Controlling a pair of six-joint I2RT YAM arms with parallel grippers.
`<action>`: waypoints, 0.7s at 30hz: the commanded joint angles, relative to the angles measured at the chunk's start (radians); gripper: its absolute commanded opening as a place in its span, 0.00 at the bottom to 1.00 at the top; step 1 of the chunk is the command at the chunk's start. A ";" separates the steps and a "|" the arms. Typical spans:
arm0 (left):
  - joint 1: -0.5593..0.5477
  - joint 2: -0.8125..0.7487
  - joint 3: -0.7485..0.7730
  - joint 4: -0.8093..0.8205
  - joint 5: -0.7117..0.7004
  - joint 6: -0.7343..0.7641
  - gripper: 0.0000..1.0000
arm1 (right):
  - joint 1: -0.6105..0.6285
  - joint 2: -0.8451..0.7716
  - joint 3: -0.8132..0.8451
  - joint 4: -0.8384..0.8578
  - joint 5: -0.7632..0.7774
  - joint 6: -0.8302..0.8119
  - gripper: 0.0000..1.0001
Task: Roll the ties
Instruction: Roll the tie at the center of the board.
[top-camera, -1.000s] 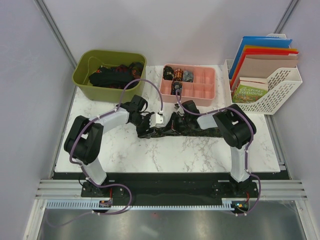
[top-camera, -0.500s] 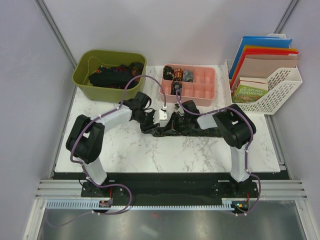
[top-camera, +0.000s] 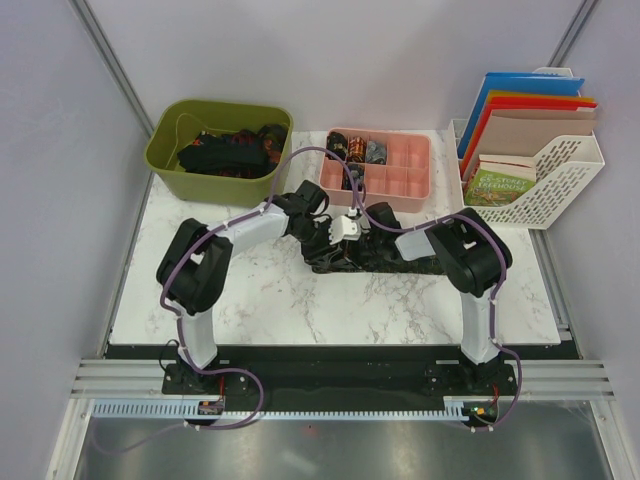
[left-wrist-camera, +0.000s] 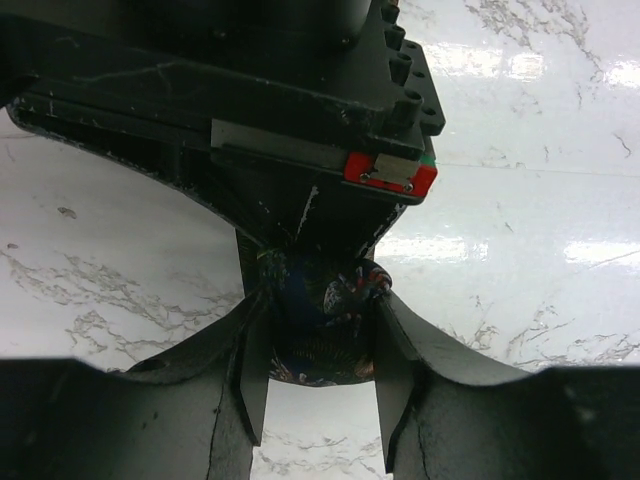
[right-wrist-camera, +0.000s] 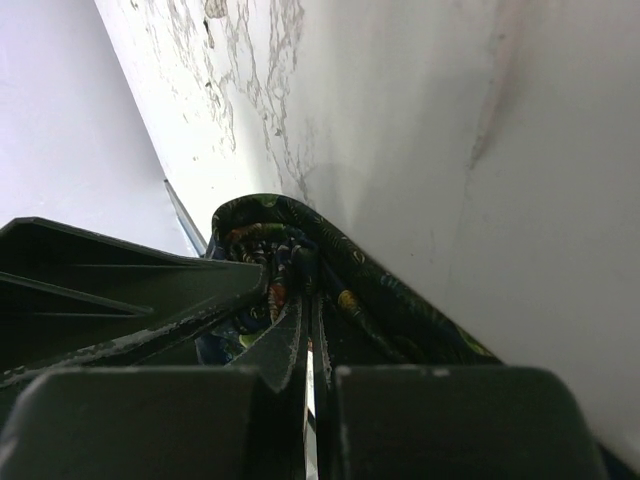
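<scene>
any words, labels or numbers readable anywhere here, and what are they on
green book in the white file rack: white cover lettering, too small to read
red tab on black hardware: no marking readable
tie: pattern only, no words

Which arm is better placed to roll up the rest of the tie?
Probably left. The left gripper is shut on the bunched end of the tie, with the flat stretch running to its right. The right gripper pinches the same bundle, but its arm sits over that flat stretch.
</scene>
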 joint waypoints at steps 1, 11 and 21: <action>-0.039 0.083 0.012 0.046 -0.069 -0.036 0.46 | 0.011 0.039 -0.038 0.037 0.069 0.029 0.00; -0.039 0.100 -0.077 0.023 -0.188 0.021 0.39 | -0.049 -0.050 -0.056 0.082 -0.032 0.080 0.08; -0.059 0.180 0.009 -0.038 -0.245 0.033 0.36 | -0.062 -0.038 -0.079 0.077 -0.030 0.096 0.10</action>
